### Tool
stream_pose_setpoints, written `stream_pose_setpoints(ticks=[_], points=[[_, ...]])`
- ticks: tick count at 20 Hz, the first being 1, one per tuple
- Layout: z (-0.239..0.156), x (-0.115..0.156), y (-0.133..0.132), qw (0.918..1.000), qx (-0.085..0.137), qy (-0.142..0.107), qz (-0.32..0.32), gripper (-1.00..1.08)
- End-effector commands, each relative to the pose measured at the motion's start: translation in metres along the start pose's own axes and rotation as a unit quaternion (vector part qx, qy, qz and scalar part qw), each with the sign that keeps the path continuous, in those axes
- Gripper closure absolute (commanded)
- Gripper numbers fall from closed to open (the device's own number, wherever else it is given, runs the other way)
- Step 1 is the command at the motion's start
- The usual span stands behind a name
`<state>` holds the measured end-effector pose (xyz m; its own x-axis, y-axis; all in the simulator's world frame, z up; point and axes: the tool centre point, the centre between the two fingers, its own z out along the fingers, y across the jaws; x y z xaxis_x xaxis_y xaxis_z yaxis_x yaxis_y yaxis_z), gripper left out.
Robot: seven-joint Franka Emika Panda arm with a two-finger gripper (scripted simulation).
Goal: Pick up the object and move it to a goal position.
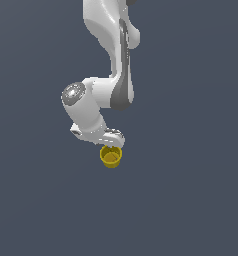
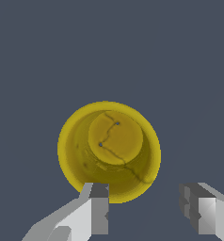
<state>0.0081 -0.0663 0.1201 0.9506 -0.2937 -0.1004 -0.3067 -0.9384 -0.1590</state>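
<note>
The yellow cup (image 2: 109, 150) looks light, rigid and thin-walled (likely slick), best pinched across its rim by the wide-open pincer (image 2: 149, 212).

Cup (image 2: 109, 150): mustard-yellow, thin dark crack-like lines across inner base. Gripper (image 2: 149, 214): white with grey fingers. Arm (image 1: 98, 100): glossy white, dark grey panels. Background: uniform slate blue-grey.
</note>
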Motion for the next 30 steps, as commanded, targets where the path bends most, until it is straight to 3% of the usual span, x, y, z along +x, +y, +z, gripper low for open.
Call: stream_pose_setpoints(ticks=[1,8,23,24,30], points=[[0.006,0.003,0.008,0.9996,0.016,-0.007,0.023,-0.2],[0.015,0.006,0.021,0.9977,0.038,-0.016,0.054,-0.2],[0.045,0.005,0.019,0.9975,0.039,-0.016,0.056,-0.2],[0.045,0.005,0.019,0.9975,0.039,-0.016,0.056,1.08],[0.045,0.005,0.019,0.9975,0.039,-0.016,0.056,1.08]])
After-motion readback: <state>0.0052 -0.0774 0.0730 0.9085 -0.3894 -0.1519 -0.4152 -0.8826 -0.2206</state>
